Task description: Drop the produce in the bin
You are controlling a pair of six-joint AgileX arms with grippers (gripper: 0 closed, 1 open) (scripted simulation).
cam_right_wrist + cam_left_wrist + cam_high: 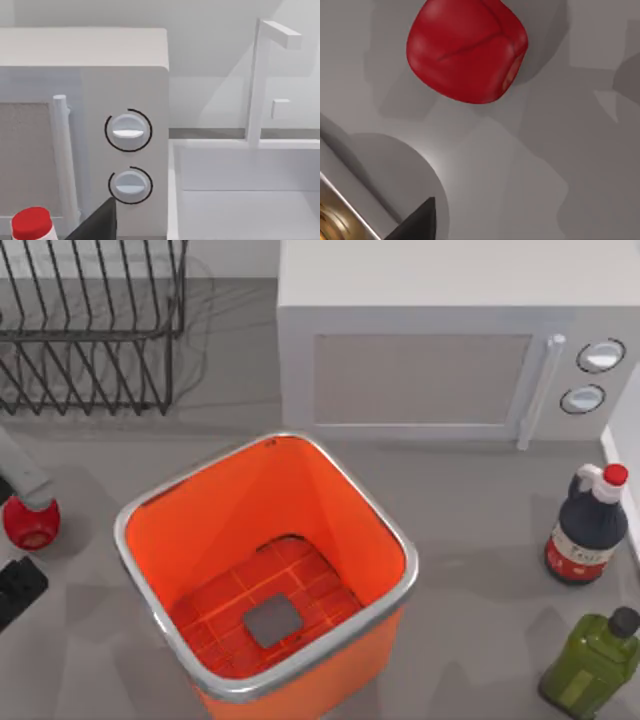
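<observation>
Clearly my left arm is nearer: the red fruit [31, 523] sits on the worktop [480, 540] at its left edge, beside the orange bin [265, 570], just ahead of my left jaws, whose state I cannot tell.

The top view looks steeply down on the table [480, 540], with the bin [150, 540] near its middle. The left wrist view hangs close over the produce [467, 50], which the top view shows at its far left [30, 523]. The right wrist view faces level toward the microwave [125, 65] knobs, shared with the top view's upper right [440, 300].
</observation>
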